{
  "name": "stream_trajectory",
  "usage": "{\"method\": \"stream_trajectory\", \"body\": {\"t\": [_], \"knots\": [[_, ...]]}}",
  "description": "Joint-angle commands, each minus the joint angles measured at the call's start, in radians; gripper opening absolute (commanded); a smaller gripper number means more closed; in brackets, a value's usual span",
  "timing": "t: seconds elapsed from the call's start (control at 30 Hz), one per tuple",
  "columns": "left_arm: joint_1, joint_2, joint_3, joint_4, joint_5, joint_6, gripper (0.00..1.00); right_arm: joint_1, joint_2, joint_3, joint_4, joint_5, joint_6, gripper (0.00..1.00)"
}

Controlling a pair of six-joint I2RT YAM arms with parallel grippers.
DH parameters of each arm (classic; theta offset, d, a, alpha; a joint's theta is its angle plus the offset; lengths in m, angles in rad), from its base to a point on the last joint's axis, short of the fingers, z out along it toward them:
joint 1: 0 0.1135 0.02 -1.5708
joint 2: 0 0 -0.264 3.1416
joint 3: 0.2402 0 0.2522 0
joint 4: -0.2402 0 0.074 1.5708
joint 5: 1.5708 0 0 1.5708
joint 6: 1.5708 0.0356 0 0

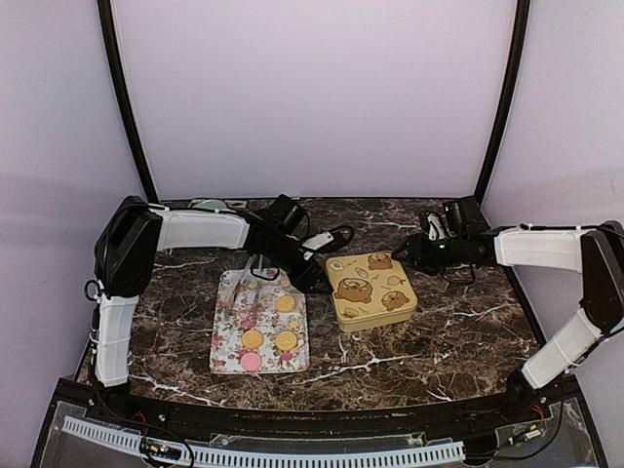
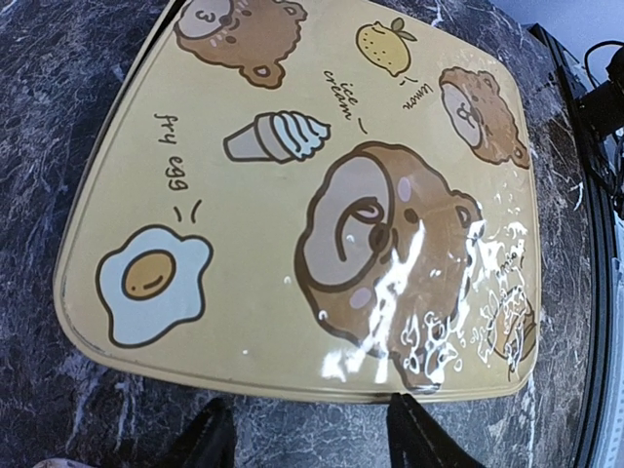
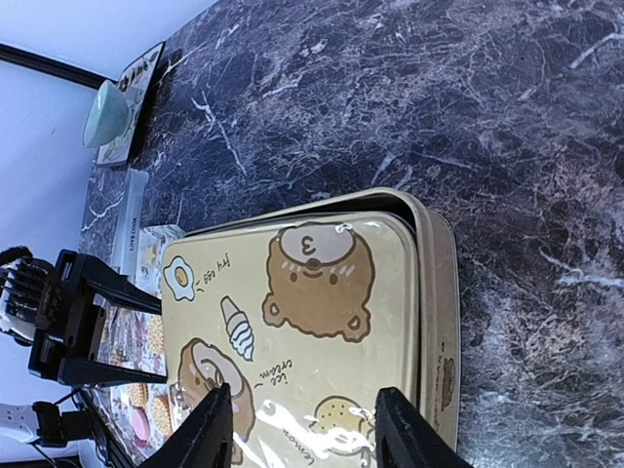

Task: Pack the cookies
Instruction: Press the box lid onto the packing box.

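Three golden-yellow cookies [image 1: 285,303] and a pink one [image 1: 251,362] lie on the flower-patterned tray [image 1: 229,327]. Right of it sits the gold tin [image 1: 370,291], covered by its bear-print lid [image 2: 292,195]. In the right wrist view the lid [image 3: 302,302] lies slightly askew, with a dark gap along the tin's wall [image 3: 444,292]. My left gripper [image 1: 319,281] [image 2: 310,439] is open at the lid's near-left edge, marble showing between its fingers. The right gripper [image 1: 408,255] [image 3: 304,429] hangs open above the lid's far right side, holding nothing.
A pale teal cup [image 3: 105,115] stands on a small card at the table's back left. The left gripper's fingers [image 3: 122,290] show beyond the lid in the right wrist view, with tray cookies [image 3: 154,333] under them. Dark marble surrounds the tin.
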Motion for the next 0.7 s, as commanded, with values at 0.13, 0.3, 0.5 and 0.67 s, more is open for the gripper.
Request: {"method": "stream_trajectory", "body": {"t": [0.13,0.3,0.5,0.67], "knots": [[0.017,-0.062,0.046,-0.074,-0.006,-0.003,0.69,0.006,0.073,-0.070,0.066,0.001,-0.010,0.44],[0.012,-0.045,0.036,-0.044,0.009,-0.012,0.69,0.007,0.052,-0.079,0.060,0.013,-0.012,0.44],[-0.004,0.046,0.068,-0.016,-0.025,-0.006,0.64,0.008,0.003,-0.005,-0.008,0.021,-0.019,0.52],[0.000,0.087,0.133,-0.033,-0.065,-0.008,0.63,0.006,-0.036,0.047,-0.043,0.029,-0.033,0.62]]}}
